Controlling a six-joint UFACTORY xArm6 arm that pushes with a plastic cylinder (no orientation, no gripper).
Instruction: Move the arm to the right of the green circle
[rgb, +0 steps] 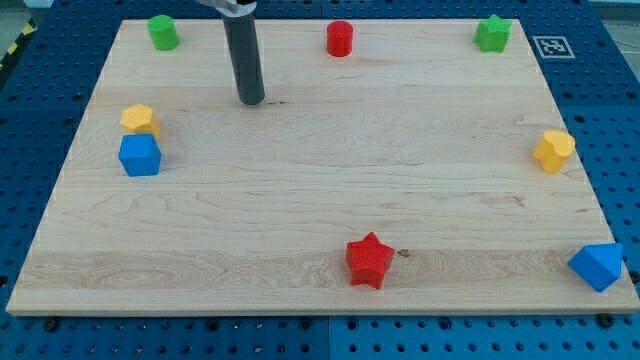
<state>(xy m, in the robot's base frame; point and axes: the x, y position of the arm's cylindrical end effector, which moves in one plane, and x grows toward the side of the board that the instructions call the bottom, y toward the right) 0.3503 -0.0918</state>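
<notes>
Sitting in the wooden board's (300, 220) top left corner is the green circle (163, 31). My tip (251, 100) is to its right and a bit lower, well apart, touching no block. It holds nothing.

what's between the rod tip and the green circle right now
Nothing. In the camera view my tip sits to the view's right of and below the green circle, and only bare wooden board lies between them.
</notes>
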